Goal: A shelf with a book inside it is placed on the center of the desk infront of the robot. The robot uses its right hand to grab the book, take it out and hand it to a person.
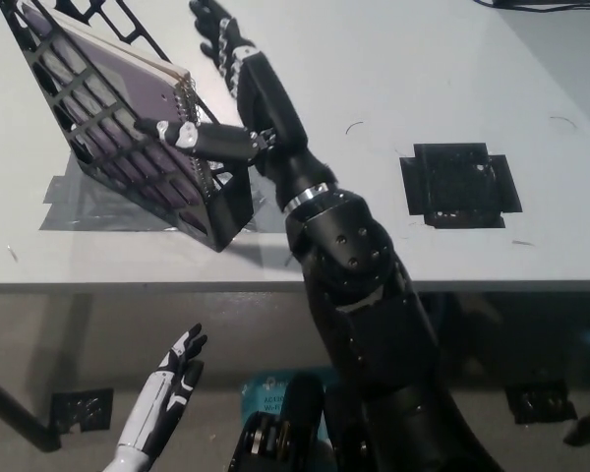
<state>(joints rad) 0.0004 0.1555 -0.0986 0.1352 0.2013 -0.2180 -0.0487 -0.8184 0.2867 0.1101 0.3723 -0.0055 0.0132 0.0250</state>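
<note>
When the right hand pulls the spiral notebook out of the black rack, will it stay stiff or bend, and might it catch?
The purple-covered spiral-bound notebook will probably flex a little, as it looks thin. Its wire spiral could snag on the black lattice shelf, whose bars lie close around it. The black right hand looks open with fingers apart, one finger across the spiral edge, so the hold seems loose.

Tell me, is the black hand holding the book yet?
Not yet. The right hand is spread open at the spiral-bound book in the black shelf; only its thumb reaches the spiral edge.
</note>
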